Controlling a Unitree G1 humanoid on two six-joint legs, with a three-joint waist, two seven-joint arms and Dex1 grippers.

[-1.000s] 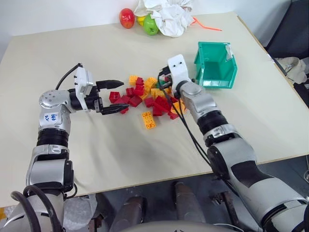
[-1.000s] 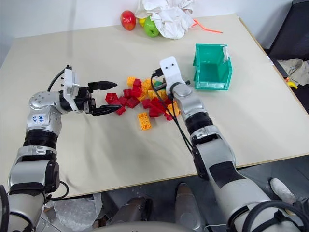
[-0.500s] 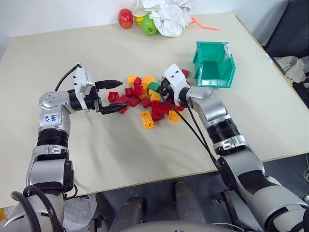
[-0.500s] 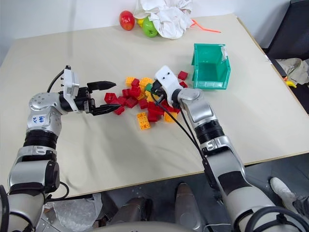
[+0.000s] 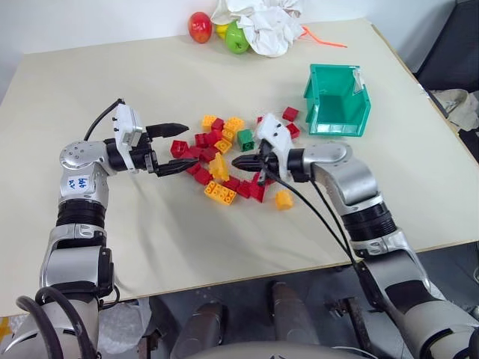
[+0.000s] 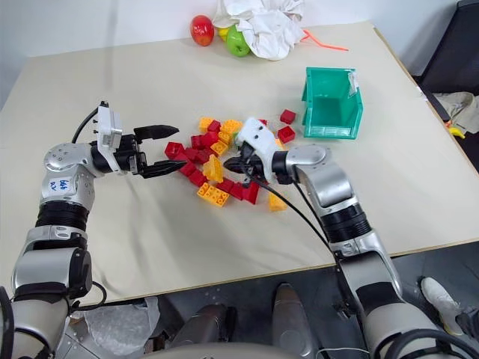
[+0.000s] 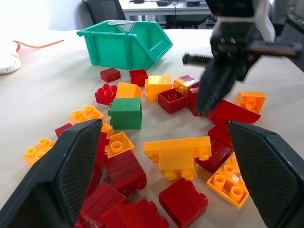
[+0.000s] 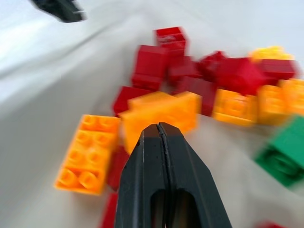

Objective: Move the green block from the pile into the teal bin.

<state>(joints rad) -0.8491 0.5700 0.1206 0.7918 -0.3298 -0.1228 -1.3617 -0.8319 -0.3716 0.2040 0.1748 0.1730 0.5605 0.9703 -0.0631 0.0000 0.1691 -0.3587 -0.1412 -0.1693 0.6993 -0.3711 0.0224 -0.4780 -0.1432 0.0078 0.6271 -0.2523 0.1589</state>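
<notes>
Your green block (image 5: 245, 139) sits on the table (image 5: 112, 82) at the far side of the pile (image 5: 224, 161), free of both grippers, with red and yellow blocks just beside it. In the left wrist view the block (image 7: 126, 113) rests upright among the others, with nothing on top of it. The teal bin (image 5: 335, 101) stands well to the right of the pile, apart from it, its opening facing up and nothing visible inside; two red blocks lie between the pile and the bin.

Your right gripper (image 5: 238, 162) is clenched, its fingers pressed together with nothing between them, as the right wrist view (image 8: 159, 137) shows plainly. It points left across the near side of the pile, low over the red and yellow blocks, with the green block just beyond it toward the far side.

Your left gripper (image 5: 179, 149) hangs at the left edge of the pile with its jaws spread wide, holding nothing; a red block lies between its fingertips.

At the far edge of the table you have a red fruit (image 5: 200, 27), a green apple (image 5: 237, 38) and a crumpled white cloth (image 5: 262, 22).
</notes>
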